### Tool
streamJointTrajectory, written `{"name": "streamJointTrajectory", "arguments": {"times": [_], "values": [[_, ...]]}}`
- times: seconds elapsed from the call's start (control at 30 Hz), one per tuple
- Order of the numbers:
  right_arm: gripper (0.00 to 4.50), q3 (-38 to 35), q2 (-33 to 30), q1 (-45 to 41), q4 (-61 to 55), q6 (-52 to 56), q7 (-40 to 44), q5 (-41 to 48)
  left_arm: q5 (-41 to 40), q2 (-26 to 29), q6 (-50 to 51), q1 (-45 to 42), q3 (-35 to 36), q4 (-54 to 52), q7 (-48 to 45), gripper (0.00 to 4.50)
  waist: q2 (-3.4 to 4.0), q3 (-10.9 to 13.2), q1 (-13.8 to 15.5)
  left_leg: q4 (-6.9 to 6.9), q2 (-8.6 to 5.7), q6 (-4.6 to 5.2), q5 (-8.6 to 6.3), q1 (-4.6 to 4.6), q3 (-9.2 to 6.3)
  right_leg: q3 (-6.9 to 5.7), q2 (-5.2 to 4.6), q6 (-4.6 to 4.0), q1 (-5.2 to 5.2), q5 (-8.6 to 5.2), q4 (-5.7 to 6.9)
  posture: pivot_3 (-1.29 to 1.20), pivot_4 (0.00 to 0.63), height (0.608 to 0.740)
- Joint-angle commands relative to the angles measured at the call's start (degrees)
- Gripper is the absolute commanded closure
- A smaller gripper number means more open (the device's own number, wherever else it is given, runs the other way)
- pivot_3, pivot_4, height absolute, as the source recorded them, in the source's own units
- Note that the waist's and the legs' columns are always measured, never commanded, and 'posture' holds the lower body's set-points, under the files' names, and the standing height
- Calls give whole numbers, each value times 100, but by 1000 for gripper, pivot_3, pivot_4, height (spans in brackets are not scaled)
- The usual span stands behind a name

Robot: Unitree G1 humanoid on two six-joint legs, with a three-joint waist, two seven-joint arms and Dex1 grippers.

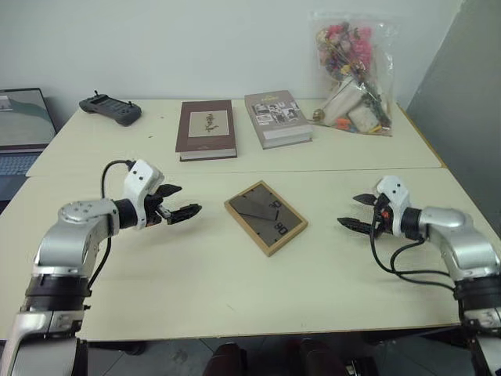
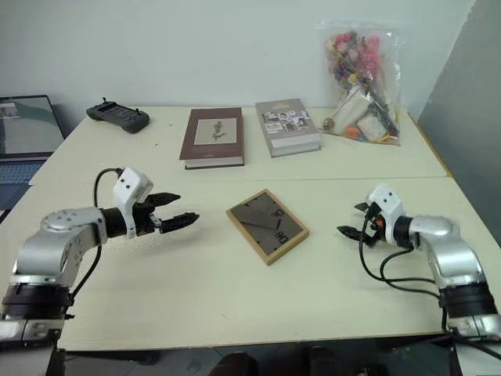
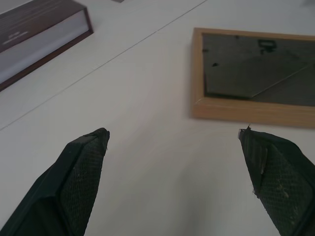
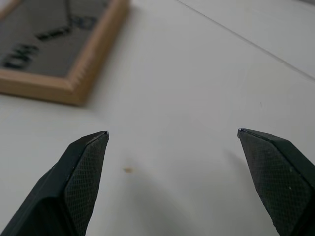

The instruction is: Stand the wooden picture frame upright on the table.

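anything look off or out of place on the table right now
The wooden picture frame lies flat, back panel up, askew to the edges of the table, between the open left gripper and the open right gripper. It should stand upright. Nothing looks spilled or damaged.

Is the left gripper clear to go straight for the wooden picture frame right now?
Probably yes: the left gripper hangs open beside the wooden picture frame, which lies flat, back up, with bare table between them.
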Motion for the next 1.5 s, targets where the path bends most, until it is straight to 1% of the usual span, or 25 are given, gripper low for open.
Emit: {"name": "streamJointTrajectory", "arguments": {"times": [0.03, 0.2, 0.33, 0.37, 0.4, 0.43, 0.5, 0.63, 0.77, 0.8, 0.83, 0.87, 0.9, 0.93, 0.97, 1.03, 1.17, 1.27, 1.37, 1.5], "values": [[38, 141, -50, -561, 172, 117, 603, 130, 277, 157, -405, -267, -190, 221, -300, 0, -2, -1, 2, 0, 0, 0, 0, -1, 0, 0, 0, 0, -1, 0, -1, 0, 150, 740], [38, 415, 182, -847, 698, -334, 588, -224, 284, 56, -377, -419, -184, 350, -334, 0, -2, -1, 7, 6, 2, 0, 0, -9, 0, -1, -4, -1, -2, -1, -3, 0, 150, 740], [38, 558, 521, -1063, 1173, -666, 197, -589, 282, 40, -361, -323, -214, 335, -440, 0, -2, -1, 8, 7, 1, 0, 0, -13, 2, 0, -6, -1, -7, 0, -1, 0, 150, 740], [318, 568, 612, -1126, 1312, -686, 106, -641, 305, 24, -389, -291, -232, 343, -445, 174, -2, -1, 10, 7, 0, -1, 0, -15, 2, 1, -7, -1, -11, 0, 2, 0, 150, 740], [472, 600, 685, -1174, 1440, -739, 37, -704, 313, -8, -423, -276, -233, 369, -447, 348, -2, -1, 5, 7, 0, -1, 1, -19, 2, 0, -7, -1, -15, 0, 2, 0, 150, 740], [761, 628, 752, -1211, 1571, -823, -33, -785, 320, -43, -479, -259, -238, 389, -462, 507, -1, 0, 5, 8, 0, -1, 1, -18, 3, 3, -6, -1, -15, 0, 3, 0, 150, 740], [1243, 663, 887, -1260, 1777, -915, -157, -901, 366, -118, -560, -221, -282, 419, -452, 993, -1, -1, 5, 8, 0, -2, 1, -19, 3, 2, -6, -1, -18, 0, 4, 0, 150, 740], [2137, 782, 1098, -1367, 2106, -1162, -309, -1173, 517, -171, -740, -154, -454, 457, -547, 1733, -1, -1, 3, 8, 0, -2, 1, -20, 4, 2, -6, -1, -18, 0, 4, 0, 150, 740], [3073, 933, 1294, -1409, 2428, -1419, -476, -1454, 653, -405, -864, -185, -604, 649, -468, 2596, -1, -1, 6, 8, 0, -3, 2, -20, 5, 3, -7, -1, -18, 0, 5, 0, 150, 740], [3268, 984, 1357, -1392, 2428, -1440, -494, -1508, 722, -483, -941, -197, -666, 738, -447, 2754, -1, -1, 6, 8, 0, -3, 2, -20, 5, 3, -7, -1, -18, 0, 5, 0, 150, 740], [3605, 1037, 1426, -1355, 2390, -1444, -499, -1554, 800, -565, -1046, -220, -733, 853, -413, 3055, -1, -1, 5, 8, 0, -3, 2, -20, 6, 3, -7, -1, -18, 0, 5, 0, 150, 740], [3799, 1077, 1480, -1321, 2350, -1458, -487, -1593, 871, -640, -1144, -254, -778, 962, -376, 3246, -1, -1, 3, 9, 0, -3, 2, -19, 7, 4, -7, -1, -18, 0, 5, 0, 150, 740], [4106, 1131, 1531, -1278, 2282, -1470, -453, -1623, 951, -736, -1268, -316, -817, 1117, -314, 3500, -1, -1, 0, 9, 1, -3, 2, -19, 7, 4, -6, -1, -19, 0, 7, 0, 150, 740], [4282, 1174, 1576, -1228, 2204, -1480, -430, -1636, 1028, -849, -1397, -392, -862, 1293, -245, 3675, -1, -1, -1, 9, 1, -3, 2, -19, 6, 3, -6, -1, -19, 0, 7, 0, 150, 740], [4500, 1194, 1624, -1181, 2124, -1453, -427, -1634, 1095, -957, -1512, -477, -901, 1486, -187, 3970, -1, -1, 0, 9, 1, -3, 2, -19, 6, 3, -6, -1, -19, 0, 7, 0, 150, 740], [4500, 1236, 1695, -1050, 1870, -1317, -347, -1587, 1228, -1174, -1724, -660, -977, 1883, -84, 4410, -1, -1, 19, 10, 1, -3, 2, -21, 5, 3, -7, -1, -20, 0, 7, 0, 150, 740], [4500, 1388, 1715, -703, 1102, -1005, -122, -1526, 1356, -1580, -2073, -1052, -960, 2480, 102, 4460, -2, -2, 31, 15, -3, -3, 2, -21, 5, 1, -9, -1, -17, 0, 8, 0, 150, 740], [4500, 1394, 1732, -443, 552, -732, -45, -1410, 1382, -1784, -2165, -1200, -945, 2647, 131, 4460, -3, -3, 44, 15, -2, -3, 2, -22, 1, -5, -9, -1, -17, 0, 8, 0, 150, 740], [4500, 1352, 1688, -303, 299, -549, -138, -1438, 1438, -1805, -2143, -1143, -985, 2560, 29, 4460, -3, -3, 33, 15, -3, -3, 2, -21, 1, -1, -9, -1, -17, 0, 9, 0, 150, 740], [4500, 1263, 1516, -216, 82, -400, -118, -1421, 1495, -1511, -1922, -1018, -901, 2464, -58, 4460, -3, -3, 19, 15, -3, -4, 2, -20, -4, -1, -6, -1, -18, 0, 9, 0, 150, 740]]}}
